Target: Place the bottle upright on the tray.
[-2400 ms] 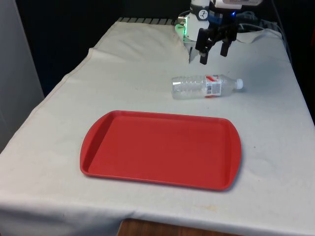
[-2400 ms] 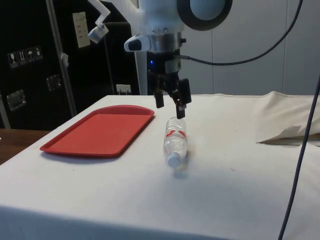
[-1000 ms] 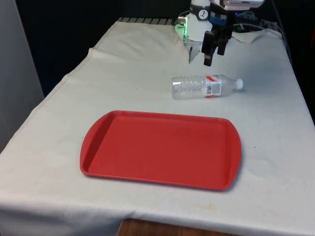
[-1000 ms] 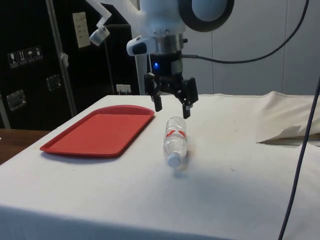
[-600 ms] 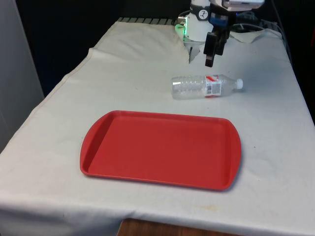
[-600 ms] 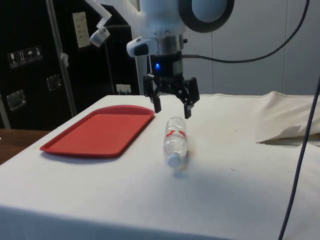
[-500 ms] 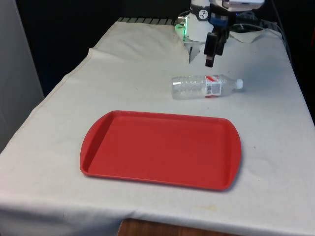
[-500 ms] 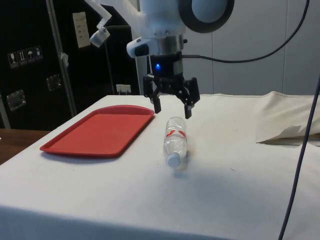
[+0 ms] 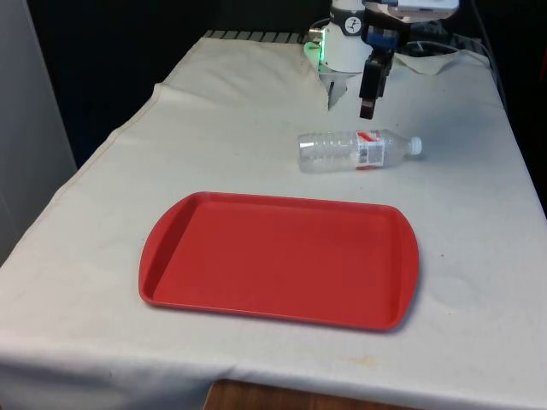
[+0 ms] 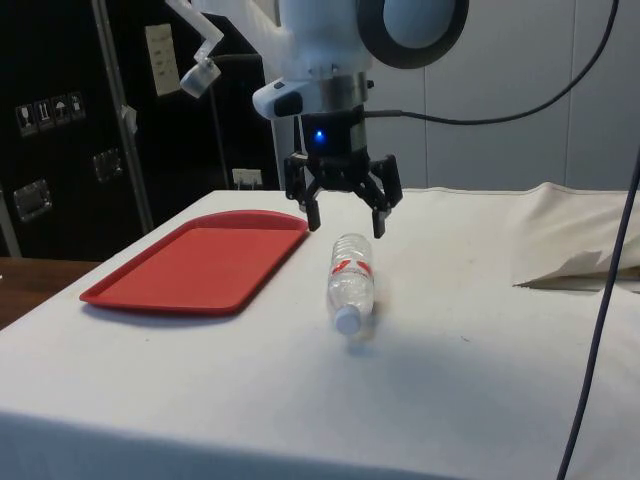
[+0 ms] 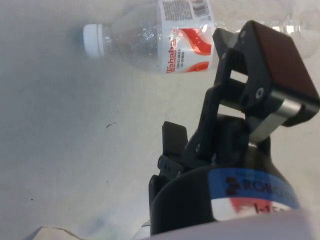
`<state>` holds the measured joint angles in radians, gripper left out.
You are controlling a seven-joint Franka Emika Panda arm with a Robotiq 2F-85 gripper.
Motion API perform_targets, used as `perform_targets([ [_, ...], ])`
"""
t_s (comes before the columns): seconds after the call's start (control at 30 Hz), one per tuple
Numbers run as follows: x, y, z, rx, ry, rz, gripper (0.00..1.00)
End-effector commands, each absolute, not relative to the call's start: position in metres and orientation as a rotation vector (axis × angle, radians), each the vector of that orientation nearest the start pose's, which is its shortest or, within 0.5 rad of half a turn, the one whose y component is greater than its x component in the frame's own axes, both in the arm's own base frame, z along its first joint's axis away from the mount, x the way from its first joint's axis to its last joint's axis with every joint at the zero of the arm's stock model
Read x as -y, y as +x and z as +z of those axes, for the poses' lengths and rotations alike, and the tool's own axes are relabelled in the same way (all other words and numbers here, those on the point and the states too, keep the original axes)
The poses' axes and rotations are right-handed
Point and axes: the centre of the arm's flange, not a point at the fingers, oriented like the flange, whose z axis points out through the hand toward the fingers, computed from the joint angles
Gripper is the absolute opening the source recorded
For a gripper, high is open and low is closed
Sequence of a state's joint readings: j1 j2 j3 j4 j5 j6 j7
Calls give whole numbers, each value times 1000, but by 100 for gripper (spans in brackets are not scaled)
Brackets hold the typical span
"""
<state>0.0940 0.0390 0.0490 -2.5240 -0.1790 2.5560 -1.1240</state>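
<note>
Pretty much nothing done yet: the clear bottle (image 9: 357, 150) lies on its side on the white cloth (image 9: 214, 128) just beyond the empty red tray (image 9: 273, 260), and the gripper (image 10: 345, 218) hangs above it, fingers spread wide, holding nothing, so grabbing, lifting, standing it up are all left.

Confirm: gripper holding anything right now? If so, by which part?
Nothing held. The black two-finger gripper hangs open above the clear plastic bottle with the red-and-white label, which lies on its side on the white cloth, untouched.
</note>
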Motion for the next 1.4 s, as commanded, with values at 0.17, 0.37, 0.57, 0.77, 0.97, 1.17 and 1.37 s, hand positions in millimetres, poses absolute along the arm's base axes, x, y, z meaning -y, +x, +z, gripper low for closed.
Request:
perform_targets([
  [0.17,-70,456,263,2157,-2387,67,100],
  [0.37,-70,457,264,2208,-2336,64,100],
  [0.57,-70,457,264,2258,-2284,57,100],
  [0.77,-70,458,264,2300,-2238,56,100],
  [0.97,-70,458,264,2346,-2187,52,100],
  [1.17,-70,459,265,2389,-2137,48,100],
  [1.37,-70,459,265,2433,-2085,46,100],
])
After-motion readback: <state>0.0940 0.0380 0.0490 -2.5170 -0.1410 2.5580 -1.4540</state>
